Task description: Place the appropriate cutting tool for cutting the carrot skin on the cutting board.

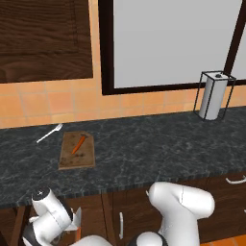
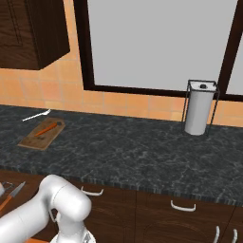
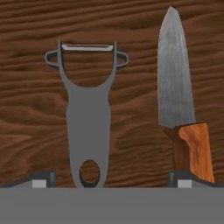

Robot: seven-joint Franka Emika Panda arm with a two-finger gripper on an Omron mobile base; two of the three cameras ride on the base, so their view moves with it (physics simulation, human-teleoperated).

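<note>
The cutting tool [image 3: 87, 118], an all-grey peeler, lies flat on dark wood in the hand view, with its forked head at the top. My gripper [image 3: 111, 181] hangs over the handle end, open, with one fingertip on each side of the peeler and nothing held. The cutting board [image 1: 77, 153] lies on the left of the dark counter, also seen in the right base view [image 2: 39, 136]. The small orange carrot [image 1: 79, 143] rests on it [image 2: 46, 129]. My arm reaches down below the counter's front edge at the lower left of the left base view.
An orange-handled knife [image 3: 177, 87] lies close beside the peeler, on its right, and shows low down in both base views [image 1: 77, 222] [image 2: 13, 194]. A white fork [image 1: 49, 133] lies behind the board. A paper towel holder [image 1: 214, 96] stands at the counter's back right.
</note>
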